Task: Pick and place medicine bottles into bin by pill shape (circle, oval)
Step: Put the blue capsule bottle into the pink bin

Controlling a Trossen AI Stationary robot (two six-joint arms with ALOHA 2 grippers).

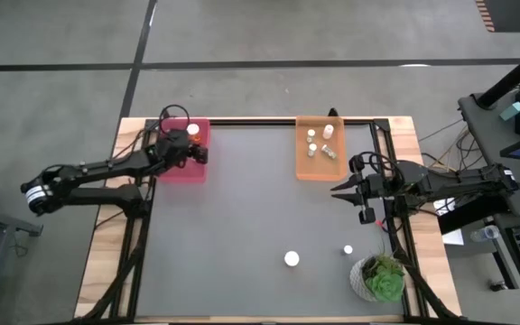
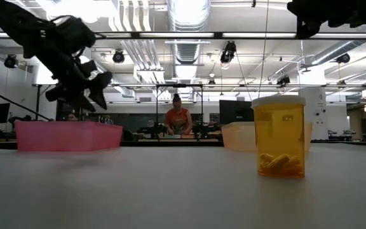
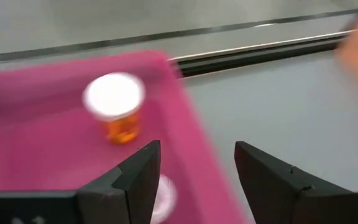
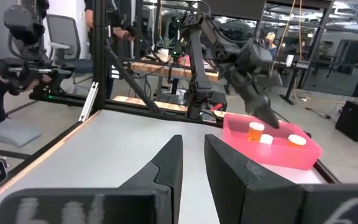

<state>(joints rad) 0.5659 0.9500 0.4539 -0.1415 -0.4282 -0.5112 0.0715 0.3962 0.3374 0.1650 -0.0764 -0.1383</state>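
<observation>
A potted plant [image 1: 382,278] stands just beside two loose medicine bottles [image 1: 292,259].

The table [image 1: 242,226] has a dark grey top framed by pale wood strips at its left and right sides. Directly on it, at the far edge, sit two shallow trays — a pink tray [image 1: 184,168] toward the left and an orange tray [image 1: 303,167] toward the right. Near the front edge two white-capped medicine bottles [image 1: 292,259] stand apart on the bare top — the smaller one just beside a green plant in a white pot [image 1: 380,278] at the front right corner.
</observation>
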